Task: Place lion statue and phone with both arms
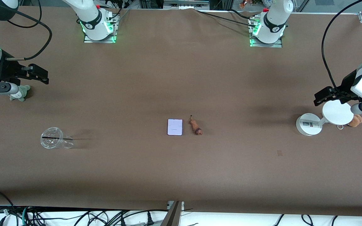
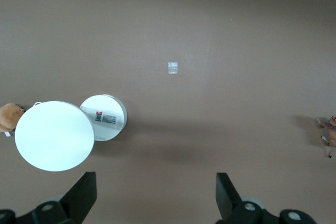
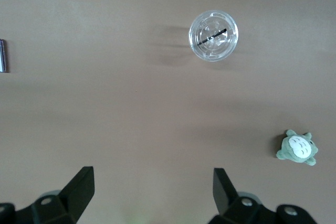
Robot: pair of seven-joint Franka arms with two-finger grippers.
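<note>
matte brown table [image 1: 181, 175] | flat phone [image 1: 175, 127] | lion statue [image 1: 196, 126], seemingly plastic

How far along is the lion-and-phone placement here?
Nothing looks done: the phone and lion statue lie side by side mid-table, untouched. Nothing is in hand: the left hand hangs open above the white stand, and the right hand is open at its table end. Both grasps and placements remain.

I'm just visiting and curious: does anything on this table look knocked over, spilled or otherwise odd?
Nothing looks spilled or broken. The lion statue lies on its side beside the phone at mid-table. The clear cup stands upright, with a thin dark stick in it. Both grippers, left and right, wait open at the table's ends.
</note>
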